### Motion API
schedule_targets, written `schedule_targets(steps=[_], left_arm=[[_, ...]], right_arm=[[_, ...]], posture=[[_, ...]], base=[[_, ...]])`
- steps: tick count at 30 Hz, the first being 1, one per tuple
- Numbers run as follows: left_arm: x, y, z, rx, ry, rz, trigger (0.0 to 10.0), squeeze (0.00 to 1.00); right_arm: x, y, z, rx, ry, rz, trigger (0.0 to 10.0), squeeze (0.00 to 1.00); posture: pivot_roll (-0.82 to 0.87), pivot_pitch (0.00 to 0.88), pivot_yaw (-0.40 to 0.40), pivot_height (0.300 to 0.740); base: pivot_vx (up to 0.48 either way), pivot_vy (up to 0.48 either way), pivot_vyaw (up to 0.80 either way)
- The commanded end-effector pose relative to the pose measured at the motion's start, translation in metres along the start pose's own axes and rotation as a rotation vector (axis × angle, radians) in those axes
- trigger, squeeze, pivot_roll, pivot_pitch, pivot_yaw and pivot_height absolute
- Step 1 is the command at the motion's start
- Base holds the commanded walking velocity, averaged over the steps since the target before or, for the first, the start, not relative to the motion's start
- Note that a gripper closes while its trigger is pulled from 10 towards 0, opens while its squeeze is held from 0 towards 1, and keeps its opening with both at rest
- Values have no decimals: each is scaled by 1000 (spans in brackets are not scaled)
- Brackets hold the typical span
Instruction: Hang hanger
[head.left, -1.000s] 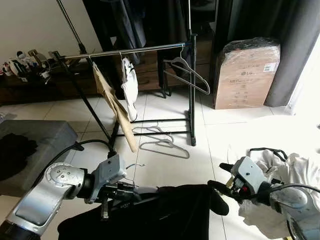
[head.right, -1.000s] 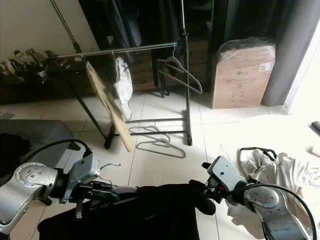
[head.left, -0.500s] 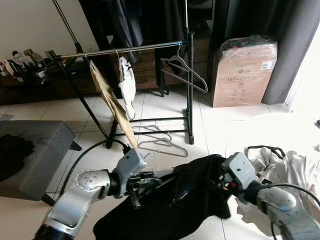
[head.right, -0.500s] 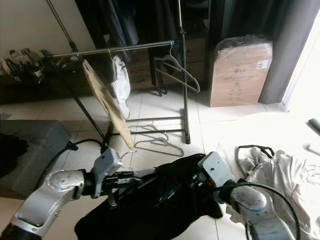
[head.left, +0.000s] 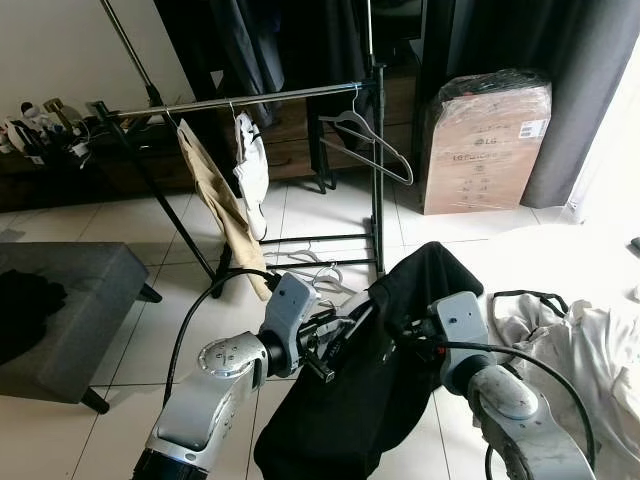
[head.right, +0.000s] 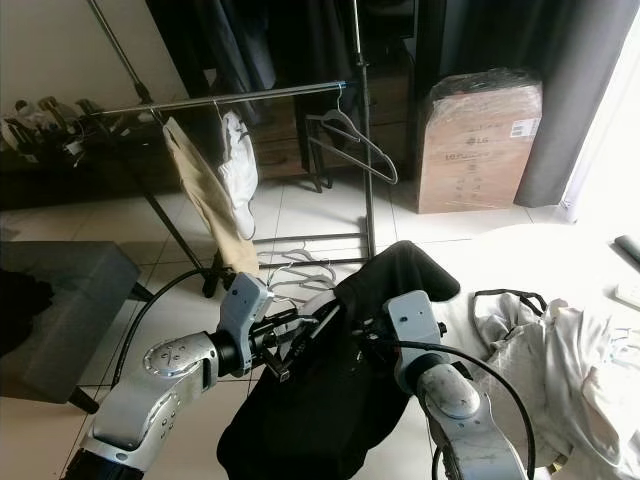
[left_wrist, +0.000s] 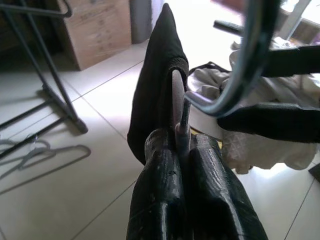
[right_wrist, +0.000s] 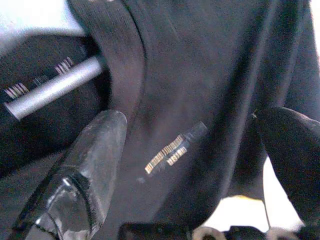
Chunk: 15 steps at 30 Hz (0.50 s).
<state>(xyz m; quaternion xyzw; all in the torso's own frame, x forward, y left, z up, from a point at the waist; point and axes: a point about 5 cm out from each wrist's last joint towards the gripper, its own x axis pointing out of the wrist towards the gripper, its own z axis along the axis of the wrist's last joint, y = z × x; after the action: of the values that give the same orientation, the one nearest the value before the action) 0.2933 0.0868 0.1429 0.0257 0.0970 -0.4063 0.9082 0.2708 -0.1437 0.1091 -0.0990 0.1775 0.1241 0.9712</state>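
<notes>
From the head views, the left gripper (head.left: 335, 345) holds the hanger while the right gripper (head.left: 405, 335) works the black garment (head.left: 370, 390) onto it; next, lift and hook. The left wrist view shows fingers (left_wrist: 165, 200) clamped on the hanger (left_wrist: 182, 120) neck. In the right wrist view, fingers (right_wrist: 85, 165) spread around cloth.

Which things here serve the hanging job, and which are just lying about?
In use: hanger in the left claw; black garment on it; right claw around the fabric; rack rail.

Lying about: cardboard box, floor hangers, white clothes, grey bench.
</notes>
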Motion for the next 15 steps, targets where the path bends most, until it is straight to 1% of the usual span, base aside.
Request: schedule_targets(steps=[1,3,7,10,15], left_arm=[[-3,5,8,-20,-30,13,0,0],[-2,3,9,-28,-28,1,0,0],[-1,-4,10,-34,-21,-58,0,0],[0,-10,12,-38,-24,-88,0,0],[0,-13,16,-41,-31,-119,0,0]], right_arm=[[0,4,-2,27,20,-30,10000,0],[1,4,-1,34,20,-45,10000,0],[5,6,6,43,-5,-61,10000,0],[7,11,10,52,-8,-50,10000,0],[9,16,10,65,1,-38,10000,0]], posture=[[-190,113,143,740],[-192,113,145,740],[-191,110,148,740],[-190,107,150,740],[-188,100,153,740]], base=[[0,0,0],[0,0,0],[0,0,0],[0,0,0],[0,0,0]])
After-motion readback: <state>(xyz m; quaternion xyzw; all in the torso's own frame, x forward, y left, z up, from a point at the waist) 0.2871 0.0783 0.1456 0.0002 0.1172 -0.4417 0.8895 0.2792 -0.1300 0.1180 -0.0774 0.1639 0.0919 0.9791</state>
